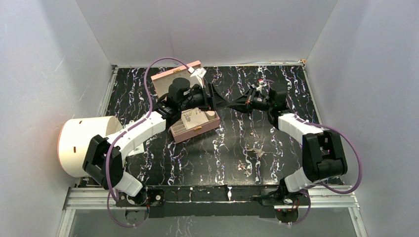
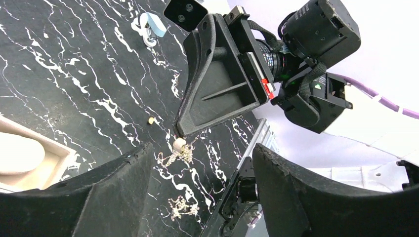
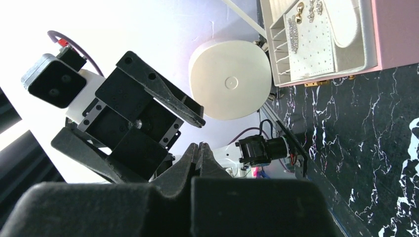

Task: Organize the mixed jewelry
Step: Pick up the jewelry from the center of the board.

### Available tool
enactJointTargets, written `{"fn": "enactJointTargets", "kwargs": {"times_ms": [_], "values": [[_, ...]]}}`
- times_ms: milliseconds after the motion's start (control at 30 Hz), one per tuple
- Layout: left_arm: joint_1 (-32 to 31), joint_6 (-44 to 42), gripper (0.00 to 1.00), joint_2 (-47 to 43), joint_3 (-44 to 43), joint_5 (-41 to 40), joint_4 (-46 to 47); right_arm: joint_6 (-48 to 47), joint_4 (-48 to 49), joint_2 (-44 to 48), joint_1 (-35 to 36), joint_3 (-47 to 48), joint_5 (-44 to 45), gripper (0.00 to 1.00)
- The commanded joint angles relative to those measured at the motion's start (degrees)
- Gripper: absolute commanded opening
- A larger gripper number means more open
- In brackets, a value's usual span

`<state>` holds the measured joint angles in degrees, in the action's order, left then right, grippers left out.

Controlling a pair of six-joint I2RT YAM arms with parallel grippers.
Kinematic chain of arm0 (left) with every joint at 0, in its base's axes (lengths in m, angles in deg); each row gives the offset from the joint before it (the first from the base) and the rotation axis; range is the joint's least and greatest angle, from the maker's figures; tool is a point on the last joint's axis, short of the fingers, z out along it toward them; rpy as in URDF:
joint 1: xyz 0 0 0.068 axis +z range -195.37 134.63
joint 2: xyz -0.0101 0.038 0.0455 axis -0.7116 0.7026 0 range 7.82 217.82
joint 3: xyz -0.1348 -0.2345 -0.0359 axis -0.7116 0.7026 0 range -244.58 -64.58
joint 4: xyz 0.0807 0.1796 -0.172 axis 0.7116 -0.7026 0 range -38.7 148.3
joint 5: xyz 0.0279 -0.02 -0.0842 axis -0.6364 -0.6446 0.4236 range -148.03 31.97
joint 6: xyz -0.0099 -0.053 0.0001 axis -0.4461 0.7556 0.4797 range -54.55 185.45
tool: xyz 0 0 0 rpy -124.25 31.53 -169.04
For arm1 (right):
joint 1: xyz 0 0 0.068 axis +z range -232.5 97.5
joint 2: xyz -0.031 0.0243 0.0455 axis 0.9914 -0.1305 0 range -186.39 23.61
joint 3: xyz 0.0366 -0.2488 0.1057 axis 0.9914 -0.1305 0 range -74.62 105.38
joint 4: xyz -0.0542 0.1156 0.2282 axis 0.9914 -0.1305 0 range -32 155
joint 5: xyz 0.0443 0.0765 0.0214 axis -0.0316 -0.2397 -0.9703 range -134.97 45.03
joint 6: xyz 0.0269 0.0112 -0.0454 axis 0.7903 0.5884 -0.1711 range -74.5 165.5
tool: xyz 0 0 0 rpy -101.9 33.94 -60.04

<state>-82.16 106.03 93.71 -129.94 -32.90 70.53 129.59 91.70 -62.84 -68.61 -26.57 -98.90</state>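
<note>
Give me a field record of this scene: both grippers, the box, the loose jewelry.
left gripper: open, nothing between its fingers
right gripper: shut, raised well above the table, facing the left gripper
pink smooth rectangular box: lid open, several pieces already in its white tray
mixed jewelry: tiny rings and thin chains, scattered on the black marbled table, right of the box

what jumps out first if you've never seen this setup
Two black grippers face each other closely over the middle of the black marbled table: the left gripper open, the right gripper shut. Near the left one lies the open pink box, and loose mixed jewelry dots the table toward the right arm.
</note>
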Motion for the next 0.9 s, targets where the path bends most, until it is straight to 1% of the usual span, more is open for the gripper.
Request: {"fn": "enactJointTargets", "kwargs": {"times_ms": [0, 33, 100, 300, 467, 633, 767, 867], "values": [[-0.1, 1.1, 0.69, 0.1, 0.5, 2.4, 2.9, 5.8, 11.3, 1.9, -0.7, -1.9, -2.4, 0.00], [-0.1, 1.0, 0.67, 0.2, 0.5, 2.2, 2.6, 6.9, 13.8, 1.8, -0.8, -2.2, -2.5, 0.00], [-0.1, 1.1, 0.66, 0.2, 0.5, 1.8, 2.1, 8.1, 15.5, 1.5, -0.7, -2.4, -2.8, 0.00], [-0.1, 1.4, 0.58, 0.3, 0.5, 1.9, 1.9, 9.0, 17.1, 1.4, -0.9, -2.6, -4.0, 0.00], [-0.1, 2.4, 0.52, 0.6, 0.8, 4.0, 4.7, 9.5, 18.4, 1.3, -1.0, -2.9, -4.5, 0.00], [-0.1, 3.5, 0.47, 1.2, 1.4, 6.1, 7.5, 11.2, 21.2, 1.0, -1.1, -2.8, -4.5, 0.00], [-0.1, 3.6, 0.45, 1.4, 1.2, 6.3, 7.5, 13.0, 24.2, 0.3, -1.1, -2.9, -4.7, 0.00], [-0.1, 3.6, 0.43, 1.4, 1.0, 6.3, 7.6, 13.1, 24.5, 0.1, -1.1, -3.0, -5.0, 0.00]]}}
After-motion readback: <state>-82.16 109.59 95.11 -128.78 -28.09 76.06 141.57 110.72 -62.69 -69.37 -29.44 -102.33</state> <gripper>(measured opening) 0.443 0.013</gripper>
